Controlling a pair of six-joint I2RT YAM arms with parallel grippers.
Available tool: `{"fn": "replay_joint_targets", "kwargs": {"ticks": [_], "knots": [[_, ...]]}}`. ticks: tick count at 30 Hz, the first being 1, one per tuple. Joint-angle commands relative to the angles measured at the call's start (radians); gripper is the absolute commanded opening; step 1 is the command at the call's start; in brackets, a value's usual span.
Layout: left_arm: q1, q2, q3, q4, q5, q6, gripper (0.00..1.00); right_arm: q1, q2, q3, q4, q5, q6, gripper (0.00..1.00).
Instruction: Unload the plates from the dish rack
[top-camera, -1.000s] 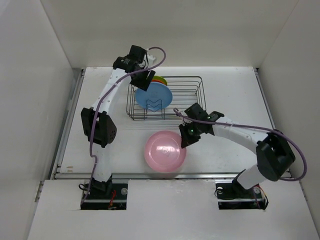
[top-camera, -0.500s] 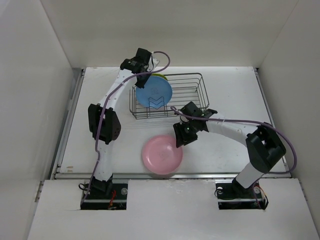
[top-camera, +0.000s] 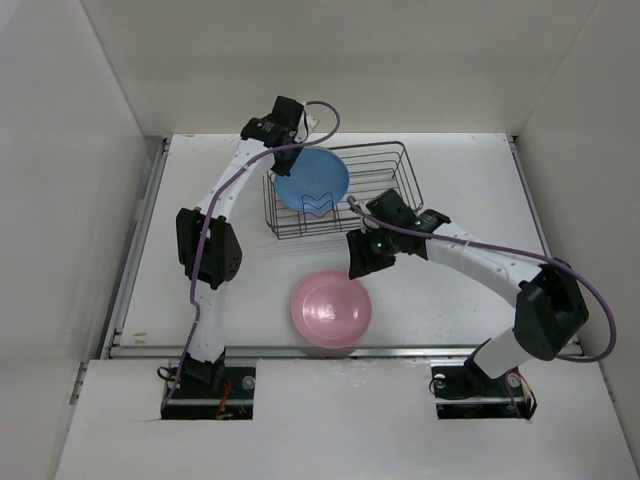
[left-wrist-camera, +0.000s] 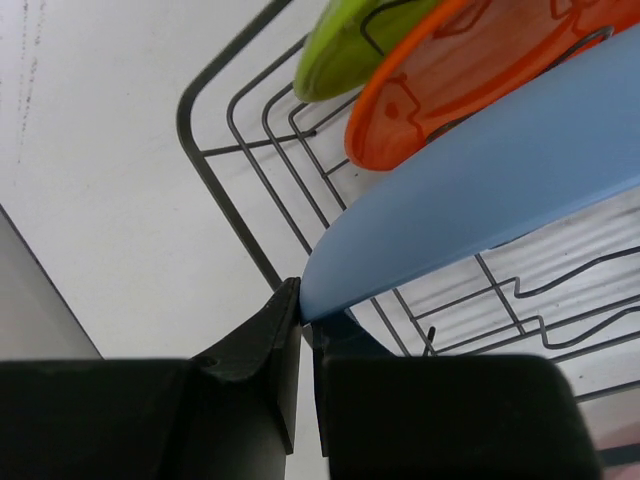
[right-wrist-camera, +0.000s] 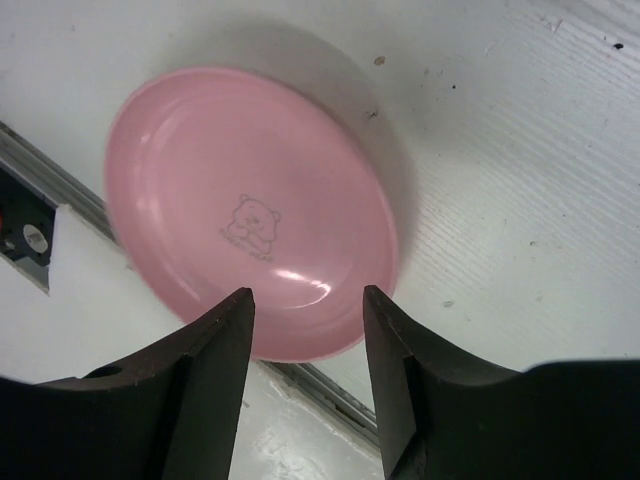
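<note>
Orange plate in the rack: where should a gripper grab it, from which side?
Probably the orange plate's thin rim, pinched from above: it stands tilted in the dish rack, sandwiched between the lime green plate and light blue plate, so its faces are hard to reach.

The left arm reaches far forward, its elbow bent out to the left. The left gripper pinches the rim of the light blue plate, fingers almost together. The right arm arches in toward the middle, wrist tipped downward. The right gripper hangs with its fingers spread apart.
</note>
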Motion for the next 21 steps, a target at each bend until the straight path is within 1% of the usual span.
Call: {"fn": "replay_joint_targets", "kwargs": {"ticks": [1,3,5,8,10,14,16,18,20,21], "knots": [[-0.005,-0.134,-0.005,0.044,-0.01,-0.05,0.0,0.004,-0.058,0.067,0.009,-0.017,-0.01,0.53],[-0.005,-0.163,0.006,0.055,-0.01,-0.05,0.0,0.004,-0.078,0.076,0.009,-0.017,-0.01,0.53],[-0.005,-0.189,-0.015,0.088,-0.038,-0.073,0.0,0.004,-0.091,0.076,0.018,-0.006,-0.001,0.53],[-0.005,-0.257,-0.103,0.136,-0.067,-0.102,0.0,0.004,-0.118,0.038,0.041,0.014,0.009,0.53],[-0.005,-0.283,-0.129,0.159,-0.078,-0.113,0.0,0.004,-0.127,0.018,0.05,0.023,0.009,0.53],[-0.005,-0.317,-0.1,0.159,-0.088,-0.14,0.0,0.004,-0.138,0.009,0.06,0.032,0.019,0.53],[-0.005,-0.326,-0.075,0.141,-0.069,-0.151,0.0,0.004,-0.138,0.009,0.06,0.032,0.028,0.53],[0.005,-0.335,-0.037,0.095,-0.024,-0.175,0.0,0.004,-0.152,0.009,0.06,0.05,0.043,0.53],[0.018,-0.349,-0.008,-0.023,0.176,-0.175,0.0,0.004,-0.177,0.028,0.049,0.144,0.068,0.53],[0.018,-0.349,0.026,-0.083,0.262,-0.145,0.0,0.004,-0.218,0.029,0.032,0.194,0.084,0.53]]}}
